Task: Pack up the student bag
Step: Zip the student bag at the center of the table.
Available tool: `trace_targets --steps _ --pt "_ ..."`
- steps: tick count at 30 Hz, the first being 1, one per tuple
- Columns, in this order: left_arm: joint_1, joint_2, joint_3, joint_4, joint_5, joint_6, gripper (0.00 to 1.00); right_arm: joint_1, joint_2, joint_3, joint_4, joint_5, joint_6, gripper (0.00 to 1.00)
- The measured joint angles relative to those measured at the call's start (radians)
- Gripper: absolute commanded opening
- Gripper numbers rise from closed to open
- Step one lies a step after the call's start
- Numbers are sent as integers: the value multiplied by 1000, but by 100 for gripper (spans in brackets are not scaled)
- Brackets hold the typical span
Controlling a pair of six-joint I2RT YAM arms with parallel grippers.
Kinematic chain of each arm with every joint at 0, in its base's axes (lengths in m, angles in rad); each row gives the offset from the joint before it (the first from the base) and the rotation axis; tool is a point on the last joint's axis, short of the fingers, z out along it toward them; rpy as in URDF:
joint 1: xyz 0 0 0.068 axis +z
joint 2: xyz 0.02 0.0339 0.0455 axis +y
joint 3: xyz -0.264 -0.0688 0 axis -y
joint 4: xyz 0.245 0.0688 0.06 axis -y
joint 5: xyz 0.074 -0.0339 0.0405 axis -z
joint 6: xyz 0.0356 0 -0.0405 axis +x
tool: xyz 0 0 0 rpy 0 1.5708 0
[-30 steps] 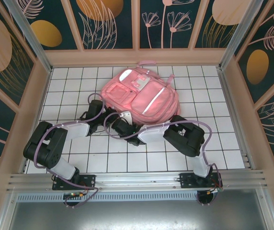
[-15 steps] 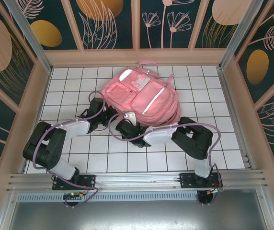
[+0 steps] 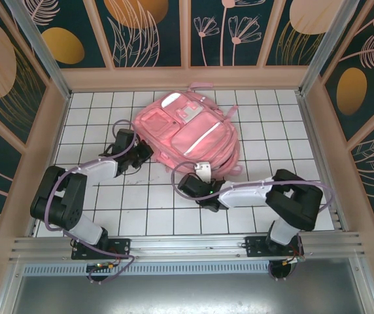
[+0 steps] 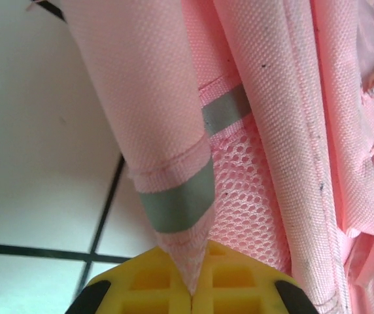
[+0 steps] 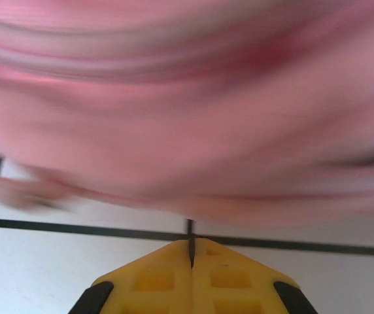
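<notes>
Bag (image 3: 187, 131) lies flat toward the far edge of the table (image 3: 148, 222), mid-width. Left pincer (image 4: 192, 291) is clamped on its strap (image 4: 167, 163); right pincer (image 5: 191, 252), pressed together and empty, sits just beside it. Pull gently, lest the strap slips.

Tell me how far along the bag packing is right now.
Done: nothing visibly packed; the large pink fabric backpack lies flat on the white tiled table. In hand: the left gripper has its fingers shut on a grey-banded pink strap; the right gripper, shut on nothing, sits at the bag's near edge. Remaining: opening and filling it.
</notes>
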Motion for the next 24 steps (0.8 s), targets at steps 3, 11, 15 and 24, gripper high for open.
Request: trace_targets --steps 3,11,15,24 --pt "39 0 19 -28 1 28 0 0 -55 -26 -46 11 19 0" --pt "64 0 35 -35 31 40 0 6 -98 -19 -46 -14 -6 10" --pt "65 0 18 -8 46 24 0 8 -68 56 -18 -34 -41 12" --pt "10 -90 -78 54 35 -66 0 -118 11 136 -11 -106 -85 5"
